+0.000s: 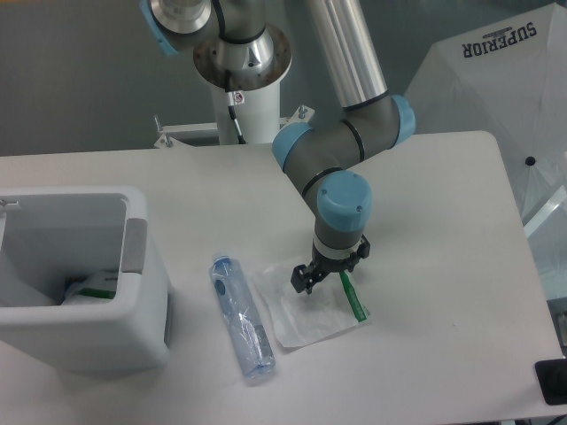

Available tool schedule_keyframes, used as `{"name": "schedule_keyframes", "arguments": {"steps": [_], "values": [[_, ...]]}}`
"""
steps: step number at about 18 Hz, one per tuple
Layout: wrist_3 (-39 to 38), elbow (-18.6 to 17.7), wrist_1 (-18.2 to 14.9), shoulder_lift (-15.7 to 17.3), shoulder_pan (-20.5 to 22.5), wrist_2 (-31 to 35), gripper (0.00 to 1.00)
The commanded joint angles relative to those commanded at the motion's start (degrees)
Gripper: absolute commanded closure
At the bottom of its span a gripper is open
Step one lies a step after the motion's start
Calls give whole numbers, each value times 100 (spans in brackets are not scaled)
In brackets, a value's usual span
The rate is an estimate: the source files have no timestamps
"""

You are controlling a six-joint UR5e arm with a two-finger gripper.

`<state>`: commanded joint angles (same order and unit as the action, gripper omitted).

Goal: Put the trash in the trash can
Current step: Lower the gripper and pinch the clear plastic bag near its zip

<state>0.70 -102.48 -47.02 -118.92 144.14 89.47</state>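
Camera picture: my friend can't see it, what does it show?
A grey-and-blue robot arm's gripper sits low over a flat crinkled white wrapper with a green edge on a white table. A slim clear bottle lies beside it, near a boxy white bin.

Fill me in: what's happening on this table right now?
A UR5e arm has its tool lowered onto a flat white wrapper with a green edge strip, near the table's middle. Its gripper is open and holds nothing. A clear plastic bottle lies just left of the wrapper, untouched. The white trash can stands at the left edge with some item already inside. Both loose pieces are on the table, not yet binned.
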Motion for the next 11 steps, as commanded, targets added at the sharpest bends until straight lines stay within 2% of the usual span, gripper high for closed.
{"name": "schedule_keyframes", "arguments": {"steps": [6, 9, 11], "values": [[0, 0, 9, 0, -18, 70, 9], [-9, 0, 9, -9, -26, 88, 19], [-9, 0, 9, -18, -26, 88, 22]]}}
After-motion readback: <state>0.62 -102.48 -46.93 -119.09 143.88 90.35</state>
